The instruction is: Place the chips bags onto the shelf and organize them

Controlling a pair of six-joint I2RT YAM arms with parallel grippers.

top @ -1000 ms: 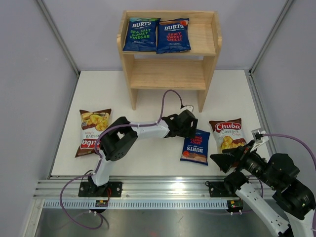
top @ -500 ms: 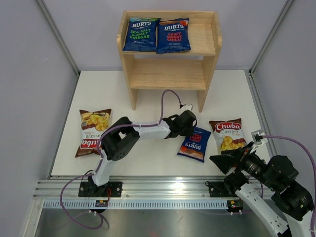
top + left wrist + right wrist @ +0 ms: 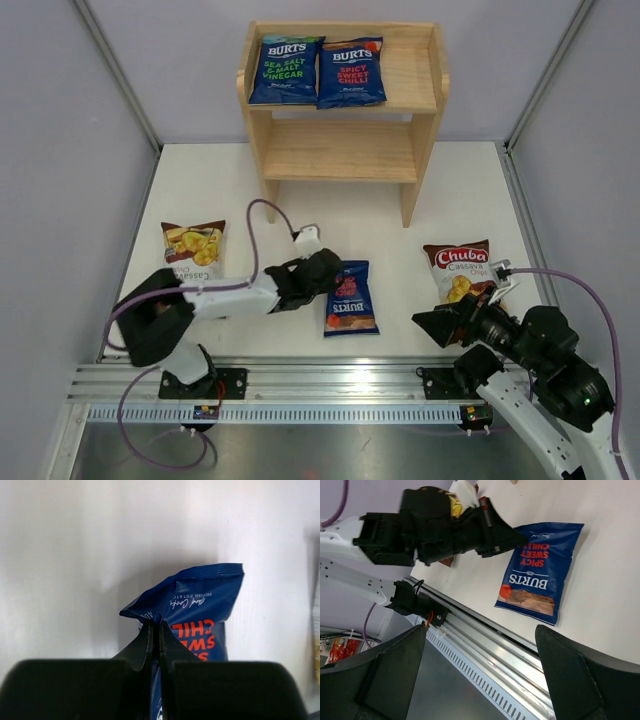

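A dark blue BURTS chips bag point(image 3: 351, 299) lies on the white table, and my left gripper point(image 3: 335, 279) is shut on its left edge. In the left wrist view the jaws point(image 3: 155, 626) pinch the bag's point(image 3: 200, 597) edge, which rises between them. On the wooden shelf's point(image 3: 340, 150) top tier lie two more BURTS bags point(image 3: 286, 70) point(image 3: 351, 72). One brown Chuba bag point(image 3: 192, 262) lies at the left of the table, another point(image 3: 460, 268) at the right. My right gripper point(image 3: 430, 325) hangs open near the front edge, right of the held bag point(image 3: 535, 575).
The shelf's lower tier point(image 3: 340, 152) holds nothing. A metal rail point(image 3: 330, 385) runs along the table's near edge. Grey walls close in the left and right sides. The left arm point(image 3: 445, 527) stretches across the right wrist view.
My left gripper has shut on the blue bag, which has shifted left. The right gripper has shifted slightly left, still open.
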